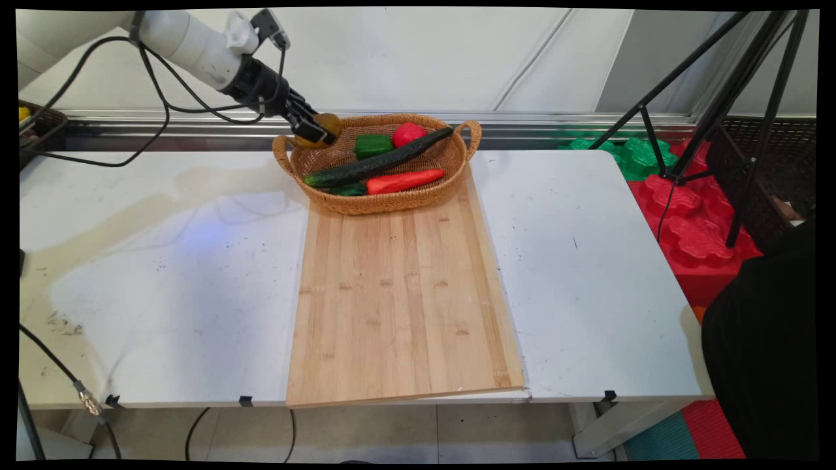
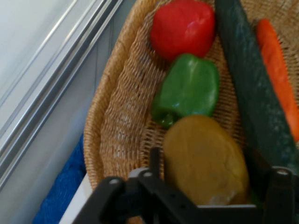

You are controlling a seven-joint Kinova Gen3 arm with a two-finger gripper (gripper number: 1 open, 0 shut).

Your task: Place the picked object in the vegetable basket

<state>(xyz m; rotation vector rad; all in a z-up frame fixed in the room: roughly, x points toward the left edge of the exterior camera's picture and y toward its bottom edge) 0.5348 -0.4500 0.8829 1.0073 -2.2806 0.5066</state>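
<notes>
Black two-finger gripper [image 1: 318, 130] with fingers clamped on a brownish-yellow potato [image 2: 205, 161], above the woven wicker basket's [image 1: 392, 199] left end, beside a green pepper [image 2: 189, 88]

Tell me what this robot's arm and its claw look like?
The arm is a smooth, round white tube with a white fitting near its wrist. Loose black cables hang from it in loops. At its end sits the black two-finger gripper, built of jointed metal links; the hand view shows that black linkage with small silver pins at the joints. No lettering shows.
</notes>
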